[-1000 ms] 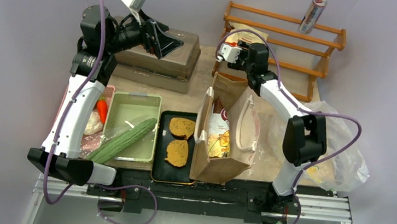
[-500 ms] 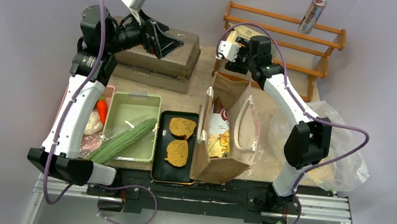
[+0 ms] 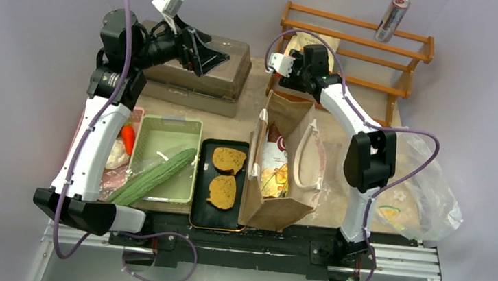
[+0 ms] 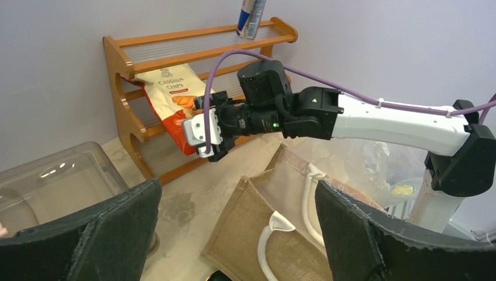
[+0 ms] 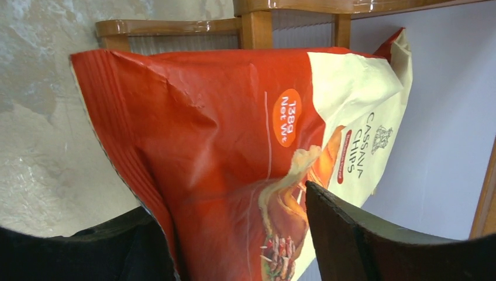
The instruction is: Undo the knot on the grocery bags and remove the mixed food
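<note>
**Snack packet at the rack, behind the paper bag**

The right hand [image 5: 234,205] reaches past the far side of the brown paper bag [image 3: 281,205]. Its 2 fingers stand fairly wide, 1 on each flank of the snack packet [image 5: 222,117]. Cannot tell whether they pinch it or merely bracket it. The packet leans against the lower shelves of the wooden rack [image 3: 356,34], behind the bag. The left hand [image 4: 238,187] is empty with fingers apart, raised behind-left of the bag over the lidded case [image 3: 198,67].

Judgement: the step is parking the packet clear of the bag. Let its lower edge settle and its back rest on the rack first. Then spread fully and back straight out, so the pads don't drag the film or tip it forward.

Materials:
- **Packet:** glossy orange-red and cream film, air-puffed and creased; likely slick and crushable.
- **Rack:** varnished wood with ribbed pale shelves.
- **Bag:** matte kraft with stiff folds and 2 white loop handles; another printed packet [image 3: 272,167] sits inside.
- **Plastic bag [image 3: 433,199]:** crinkly and clear, slumped to the paper bag's right.
</note>
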Controlling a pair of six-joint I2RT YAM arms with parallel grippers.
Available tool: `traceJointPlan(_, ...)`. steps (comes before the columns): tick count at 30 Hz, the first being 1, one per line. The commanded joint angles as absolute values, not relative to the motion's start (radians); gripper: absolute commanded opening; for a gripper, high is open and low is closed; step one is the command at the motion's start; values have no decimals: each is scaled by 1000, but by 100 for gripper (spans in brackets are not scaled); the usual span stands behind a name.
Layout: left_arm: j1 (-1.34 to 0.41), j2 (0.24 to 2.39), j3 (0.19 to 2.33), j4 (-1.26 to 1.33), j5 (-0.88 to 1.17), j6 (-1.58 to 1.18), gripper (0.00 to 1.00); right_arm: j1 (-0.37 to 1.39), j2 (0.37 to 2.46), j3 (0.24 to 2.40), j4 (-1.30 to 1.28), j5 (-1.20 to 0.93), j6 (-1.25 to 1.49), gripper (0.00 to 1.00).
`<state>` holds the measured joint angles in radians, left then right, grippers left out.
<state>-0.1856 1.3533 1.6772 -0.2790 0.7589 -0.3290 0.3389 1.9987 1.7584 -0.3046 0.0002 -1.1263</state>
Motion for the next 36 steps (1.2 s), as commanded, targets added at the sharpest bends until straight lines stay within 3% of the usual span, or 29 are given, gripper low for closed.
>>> traceJointPlan(1, -181, 1315, 1663, -272, 774, -318, 100, 324, 1927, 1837, -359, -78, -1123, 71)
traceJointPlan(6, -181, 1316, 1665, -268, 777, -320, 100, 324, 1881, 1831, -513, -205, -1148, 79)
traceJointPlan(17, -181, 1303, 1663, -286, 782, -309, 100, 324, 1864, 1923, -728, -340, -1139, 80)
traceJointPlan(25, -181, 1290, 1644, -308, 798, -304, 100, 344, 1690, 1957, -794, -467, -961, 81)
traceJointPlan(28, -181, 1286, 1641, -319, 799, -300, 100, 375, 1610, 1983, -800, -405, -773, 78)
traceJointPlan(33, -181, 1275, 1626, -316, 785, -283, 100, 381, 1530, 2089, -1029, -421, -442, 71)
traceJointPlan(36, -181, 1279, 1617, -308, 788, -296, 100, 384, 1425, 1918, -1131, -488, -292, 61)
